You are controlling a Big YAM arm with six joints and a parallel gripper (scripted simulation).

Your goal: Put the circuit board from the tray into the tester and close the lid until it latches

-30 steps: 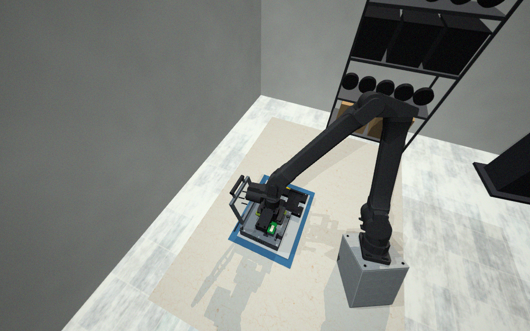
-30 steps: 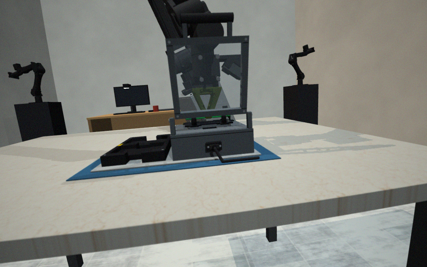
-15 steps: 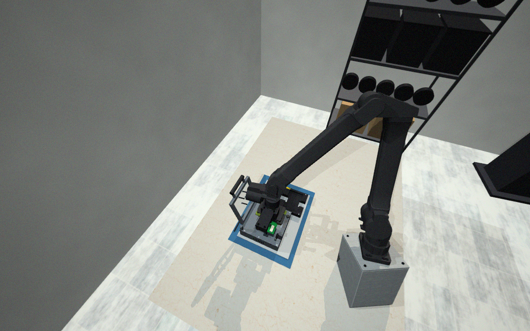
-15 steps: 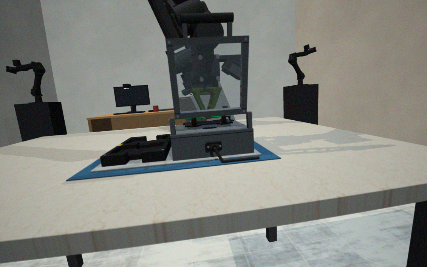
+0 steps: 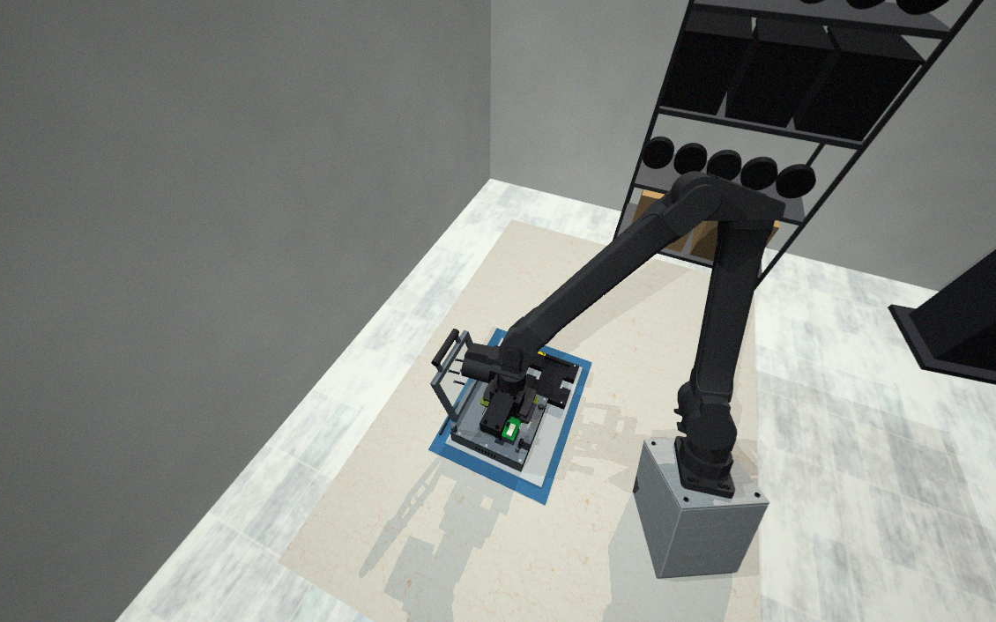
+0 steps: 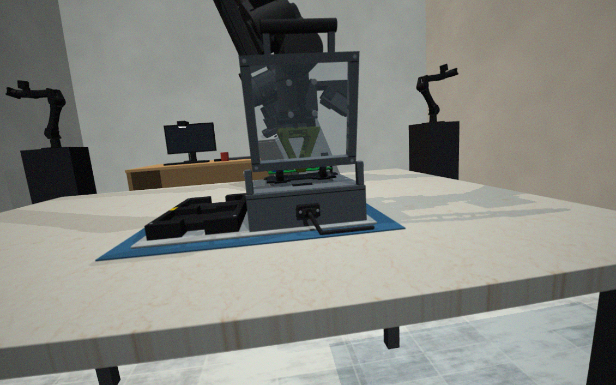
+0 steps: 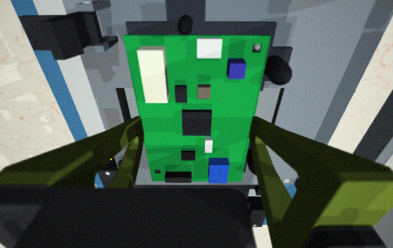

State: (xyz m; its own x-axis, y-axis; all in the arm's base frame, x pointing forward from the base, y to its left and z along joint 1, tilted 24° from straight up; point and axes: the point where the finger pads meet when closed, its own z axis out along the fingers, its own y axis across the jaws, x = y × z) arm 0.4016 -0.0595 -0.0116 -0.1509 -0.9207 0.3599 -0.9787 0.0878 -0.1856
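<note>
Pincer pinched green board by long sides, over tester. White connector end faced lone post, likely so holes met pins. Lid stood open, giving board room.

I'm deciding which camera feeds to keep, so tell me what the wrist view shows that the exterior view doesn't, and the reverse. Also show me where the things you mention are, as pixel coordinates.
Wrist only: the board's face, with its long cream connector (image 7: 154,75) and blue block (image 7: 218,171).

Exterior only: the raised lid's handle (image 6: 298,25), the cable (image 6: 346,229) behind the tester, and the monitor (image 6: 190,138).

Both: the green board (image 7: 223,102) (image 6: 327,168), the gripper (image 7: 196,124) (image 6: 300,167) with its olive fingers, and the blue mat (image 7: 55,75) (image 6: 128,249).
</note>
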